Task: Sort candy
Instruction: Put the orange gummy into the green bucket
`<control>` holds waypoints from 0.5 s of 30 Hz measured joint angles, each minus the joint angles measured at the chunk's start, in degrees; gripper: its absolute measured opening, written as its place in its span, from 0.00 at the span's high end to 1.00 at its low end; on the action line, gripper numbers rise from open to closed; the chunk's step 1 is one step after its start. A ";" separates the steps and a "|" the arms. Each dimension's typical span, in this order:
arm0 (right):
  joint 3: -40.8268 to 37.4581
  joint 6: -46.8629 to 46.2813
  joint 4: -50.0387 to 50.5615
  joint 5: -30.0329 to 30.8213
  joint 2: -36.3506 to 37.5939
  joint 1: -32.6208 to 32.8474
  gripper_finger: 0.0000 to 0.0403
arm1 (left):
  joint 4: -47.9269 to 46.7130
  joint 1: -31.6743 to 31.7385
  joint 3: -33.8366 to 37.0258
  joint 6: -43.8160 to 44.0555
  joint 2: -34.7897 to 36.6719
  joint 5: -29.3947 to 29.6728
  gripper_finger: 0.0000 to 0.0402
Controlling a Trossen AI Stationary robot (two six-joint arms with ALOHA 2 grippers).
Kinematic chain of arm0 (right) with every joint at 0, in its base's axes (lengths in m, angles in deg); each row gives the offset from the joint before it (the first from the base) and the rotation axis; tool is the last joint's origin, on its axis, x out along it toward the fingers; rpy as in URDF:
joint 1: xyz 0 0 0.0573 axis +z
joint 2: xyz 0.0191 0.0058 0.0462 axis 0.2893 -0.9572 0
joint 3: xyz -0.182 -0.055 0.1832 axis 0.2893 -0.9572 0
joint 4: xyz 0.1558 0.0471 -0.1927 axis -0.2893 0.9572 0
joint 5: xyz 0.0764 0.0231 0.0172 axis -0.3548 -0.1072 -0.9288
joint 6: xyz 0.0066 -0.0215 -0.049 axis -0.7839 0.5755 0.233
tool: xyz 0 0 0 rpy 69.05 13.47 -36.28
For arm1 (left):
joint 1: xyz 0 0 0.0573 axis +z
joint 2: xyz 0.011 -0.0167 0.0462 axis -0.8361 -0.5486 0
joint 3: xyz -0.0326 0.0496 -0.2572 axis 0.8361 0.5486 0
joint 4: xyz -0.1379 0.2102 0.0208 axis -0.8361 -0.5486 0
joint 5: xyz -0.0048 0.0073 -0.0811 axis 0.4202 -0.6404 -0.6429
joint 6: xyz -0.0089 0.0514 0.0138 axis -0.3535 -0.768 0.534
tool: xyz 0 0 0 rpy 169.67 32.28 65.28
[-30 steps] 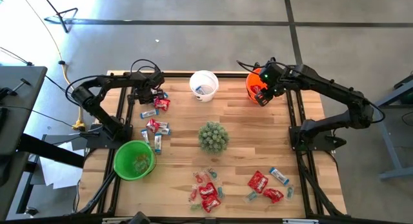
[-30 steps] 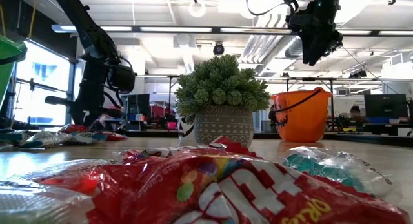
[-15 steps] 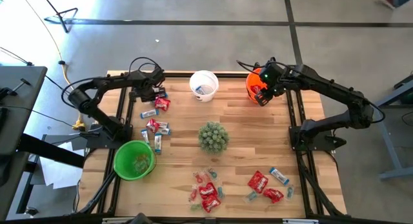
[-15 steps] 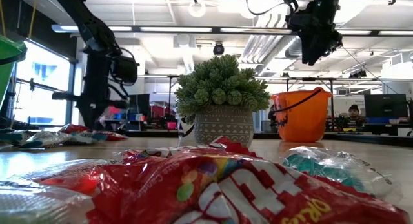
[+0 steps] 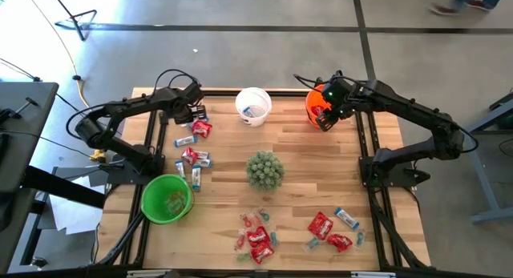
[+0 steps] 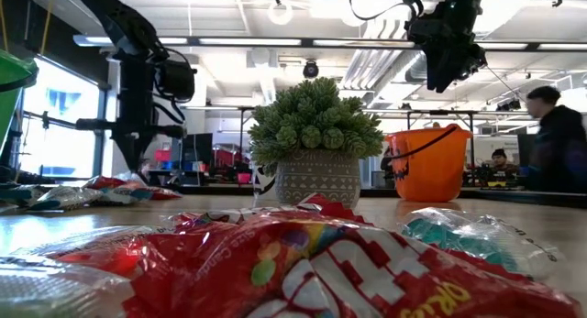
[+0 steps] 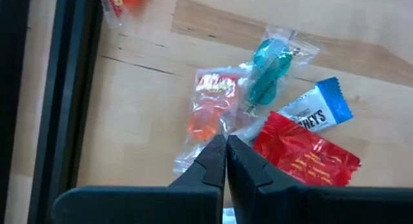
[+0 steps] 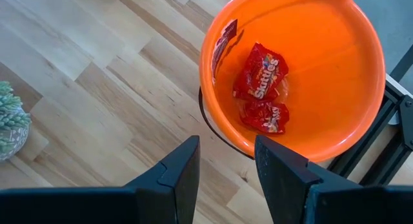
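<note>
At the wooden table's far left, the left gripper [image 7: 225, 145] is hanging clenched over a clear packet of orange candy [image 7: 210, 114], with nothing in its grip. Far right, the right gripper [image 8: 226, 161] is hovering released over the orange plastic bucket [image 8: 361, 75] holding shiny red candy packets [image 8: 261, 72].

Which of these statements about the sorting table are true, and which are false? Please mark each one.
1. The orange bucket holds red candy packets. True.
2. The right claw is shut. False: its fingers stand apart, empty, above the orange bucket's rim.
3. The left claw is shut. True.
4. The plant stands inside the green bucket. False: it stands on the table, apart from it.
5. The white bucket is at the table's far edge. True.
</note>
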 joint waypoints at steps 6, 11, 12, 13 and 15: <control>0.00 0.01 0.00 0.02 0.00 0.00 0.64 | -1.31 -1.16 0.00 0.55 4.43 0.19 1.00; 0.00 -0.14 -0.44 0.02 0.00 0.00 0.64 | -2.75 -1.93 -0.02 1.57 8.23 1.38 1.00; 0.00 -0.14 -0.44 0.02 0.00 0.00 0.64 | -3.04 -2.05 -0.02 1.60 8.79 1.90 1.00; 0.00 -0.14 -0.44 0.02 0.00 0.00 0.64 | -3.14 -2.10 -0.02 1.60 9.31 2.29 1.00; 0.00 -0.15 -0.44 0.02 0.00 0.00 0.64 | -3.10 -2.05 -0.04 1.57 9.76 2.24 1.00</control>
